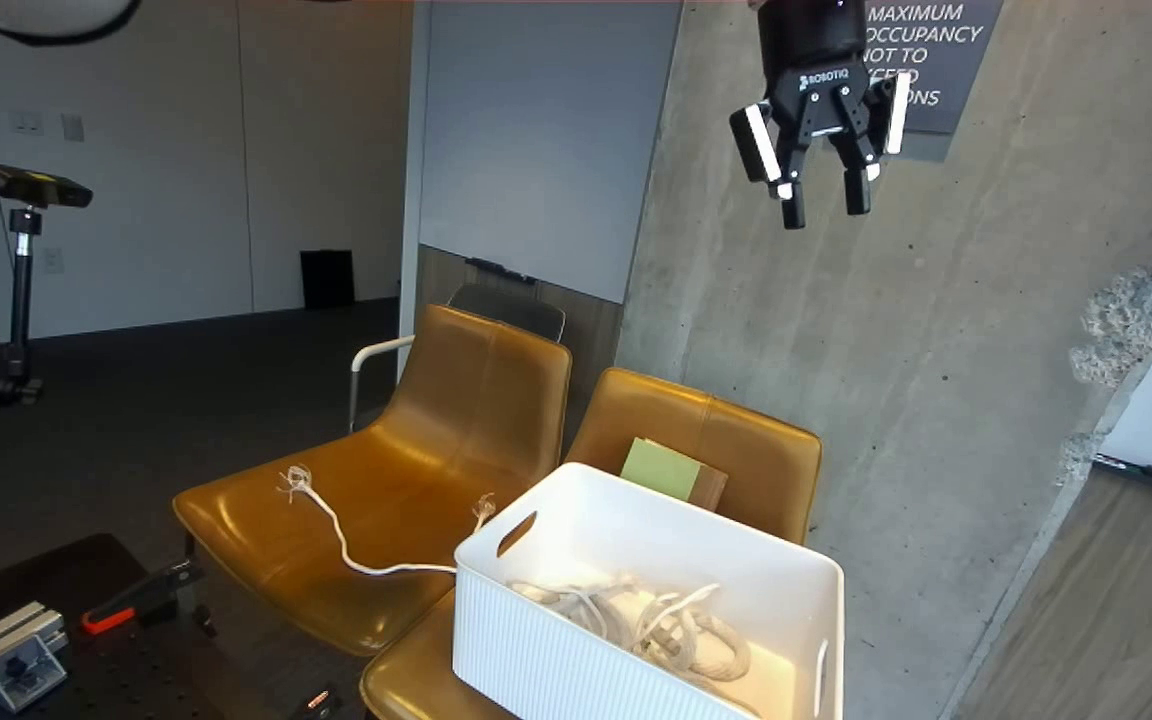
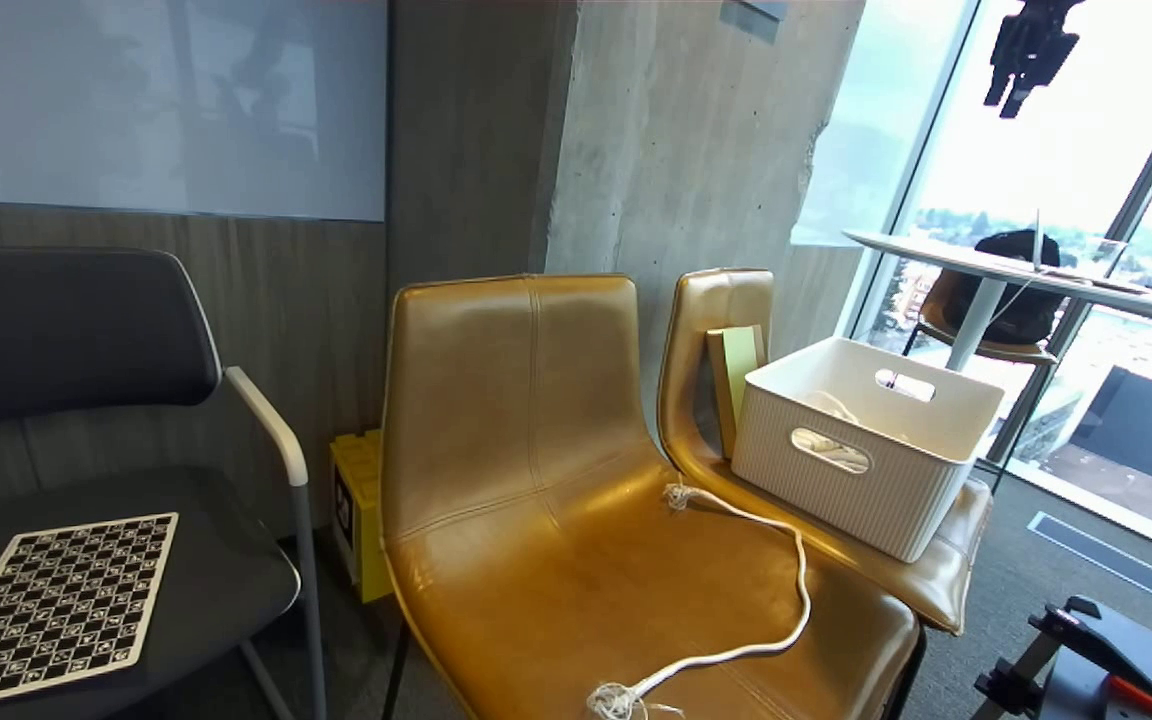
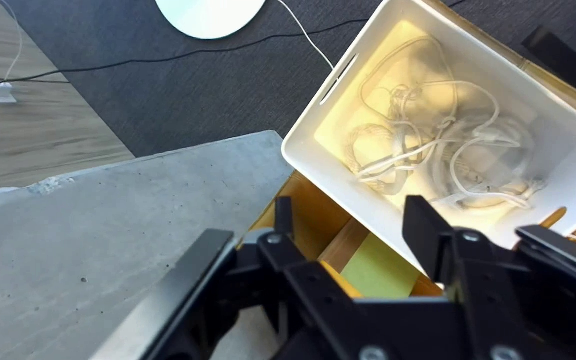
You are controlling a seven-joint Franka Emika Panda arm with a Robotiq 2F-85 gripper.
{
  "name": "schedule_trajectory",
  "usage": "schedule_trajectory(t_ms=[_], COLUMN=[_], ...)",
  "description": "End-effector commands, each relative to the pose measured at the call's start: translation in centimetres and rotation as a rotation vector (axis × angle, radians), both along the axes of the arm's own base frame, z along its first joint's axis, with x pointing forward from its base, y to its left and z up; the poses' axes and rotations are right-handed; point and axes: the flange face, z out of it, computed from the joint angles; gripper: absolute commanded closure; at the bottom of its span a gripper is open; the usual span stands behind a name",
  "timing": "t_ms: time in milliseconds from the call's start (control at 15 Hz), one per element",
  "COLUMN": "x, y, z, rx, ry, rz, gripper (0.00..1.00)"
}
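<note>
My gripper (image 1: 825, 208) is open, with nothing between its fingers. It hangs high in the air, and also shows in an exterior view (image 2: 1002, 100) and the wrist view (image 3: 348, 210). Below it a white ribbed bin (image 1: 536, 635) stands on a tan chair; it shows in the other views too (image 2: 836, 490) (image 3: 340, 192). Tangled pale ropes and cords (image 1: 676, 630) lie inside the bin (image 3: 408, 145). A green and brown flat item (image 1: 661, 468) leans between bin and backrest (image 3: 383, 270). A white rope with frayed ends (image 2: 804, 590) lies on the neighbouring chair (image 1: 406, 568).
Two tan chairs (image 1: 476, 400) (image 1: 756, 420) stand side by side before a concrete pillar (image 1: 936, 350). A camera on a stand (image 1: 31, 185) is at the far left. A dark chair bears a patterned board (image 2: 66, 600). A round table (image 2: 996, 265) stands by the windows.
</note>
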Motion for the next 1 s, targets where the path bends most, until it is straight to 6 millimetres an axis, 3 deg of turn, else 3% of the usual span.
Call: schedule_trajectory(t_ms=[0,67,133,600,933], x=[1.2,1.7,2.0,4.2,3.1], y=[1.7,2.9,4.0,15.9,24.2], z=[-1.8,-3.0,-4.0,-13.2,-21.0], rx=[0.009,0.006,0.008,0.026,0.018], ry=[0.034,0.043,0.054,0.083,0.084], rz=[0.038,0.058,0.078,0.224,0.266], gripper=[0.10,0.02,0.00,0.00,0.00])
